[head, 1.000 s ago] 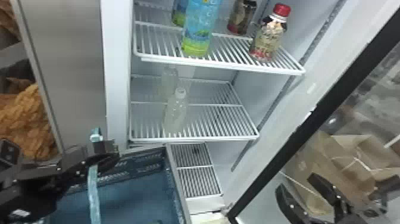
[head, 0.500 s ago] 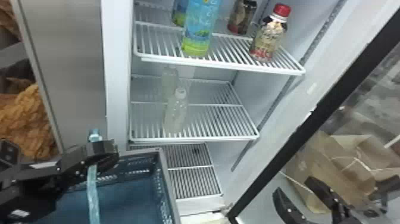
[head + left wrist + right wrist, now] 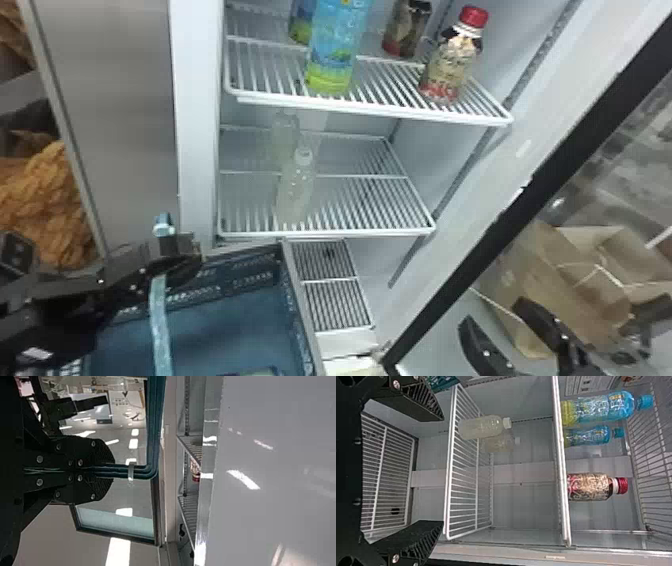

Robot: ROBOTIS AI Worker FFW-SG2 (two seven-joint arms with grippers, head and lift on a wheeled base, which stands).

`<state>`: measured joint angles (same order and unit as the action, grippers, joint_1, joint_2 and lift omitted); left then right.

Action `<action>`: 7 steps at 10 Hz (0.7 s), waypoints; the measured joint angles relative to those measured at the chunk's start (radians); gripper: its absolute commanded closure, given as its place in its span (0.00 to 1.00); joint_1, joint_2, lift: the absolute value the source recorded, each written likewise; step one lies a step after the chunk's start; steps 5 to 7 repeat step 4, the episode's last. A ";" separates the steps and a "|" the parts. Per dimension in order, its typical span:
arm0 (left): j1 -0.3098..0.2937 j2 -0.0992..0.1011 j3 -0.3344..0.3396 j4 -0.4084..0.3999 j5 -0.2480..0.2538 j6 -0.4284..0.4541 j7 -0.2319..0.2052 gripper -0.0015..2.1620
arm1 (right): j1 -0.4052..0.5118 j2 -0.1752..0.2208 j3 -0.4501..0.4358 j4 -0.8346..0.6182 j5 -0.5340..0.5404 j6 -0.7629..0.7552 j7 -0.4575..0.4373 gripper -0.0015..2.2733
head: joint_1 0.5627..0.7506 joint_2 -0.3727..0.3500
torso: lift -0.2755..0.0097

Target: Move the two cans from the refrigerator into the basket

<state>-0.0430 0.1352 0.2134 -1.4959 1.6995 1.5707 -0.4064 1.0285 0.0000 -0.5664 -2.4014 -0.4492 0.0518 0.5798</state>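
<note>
In the head view my left gripper [image 3: 187,252] is at the lower left, shut on the handle [image 3: 161,320] of the dark blue basket [image 3: 302,320]. The left wrist view has the same gripper [image 3: 107,471] closed around the teal handle [image 3: 148,471]. My right gripper [image 3: 494,311] stands open at the lower right, before the glass door. In the right wrist view this gripper [image 3: 441,471] has nothing between its fingers and faces the shelves. A red-capped bottle [image 3: 450,67] stands on the upper shelf. I cannot make out any can for certain.
Blue-green bottles [image 3: 334,55] and a dark container [image 3: 407,30] share the upper shelf [image 3: 380,107]. Two pale bottles [image 3: 296,192] stand on the middle shelf [image 3: 370,231]. The open door's black frame [image 3: 500,225] slants at the right, with cardboard [image 3: 545,280] behind it.
The basket's right rim swung left, then back to the right. A pale greenish edge has come into view at the basket's bottom. Both grippers have hardly moved.
</note>
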 measured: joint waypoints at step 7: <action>-0.011 -0.003 -0.004 0.000 0.000 0.000 0.000 0.55 | -0.010 0.000 0.002 0.012 -0.001 0.008 0.001 0.05 | 0.70 0.03 | 0.20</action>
